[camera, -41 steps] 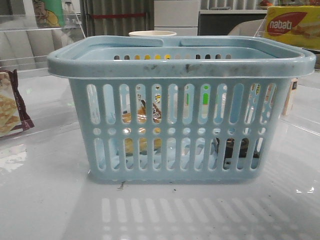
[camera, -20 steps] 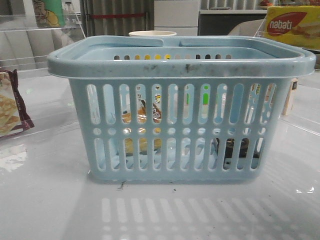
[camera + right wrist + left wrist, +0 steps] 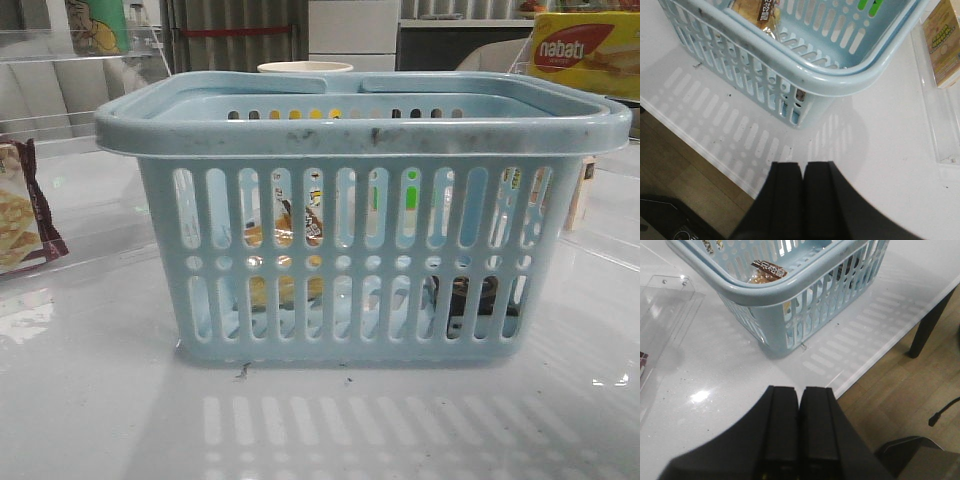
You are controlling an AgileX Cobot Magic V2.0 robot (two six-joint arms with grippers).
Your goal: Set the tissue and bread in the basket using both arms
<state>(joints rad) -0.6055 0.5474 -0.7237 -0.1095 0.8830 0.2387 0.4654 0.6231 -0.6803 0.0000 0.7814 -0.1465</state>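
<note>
Nothing moved: basket [image 3: 360, 130] holds bread [image 3: 285, 225] and tissue [image 3: 470, 300]; both hands closed, empty.

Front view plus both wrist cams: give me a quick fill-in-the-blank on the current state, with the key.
1. The clear packet of golden-brown bread lies ____ the pale blue slotted plastic basket.
2. The small blackish tissue packet sits on the basket's ____.
3. The left gripper and the right gripper each have their fingers ____.
4. The yellow nabati box stands ____ the basket.

Missing words: inside; floor; closed together; outside
</note>
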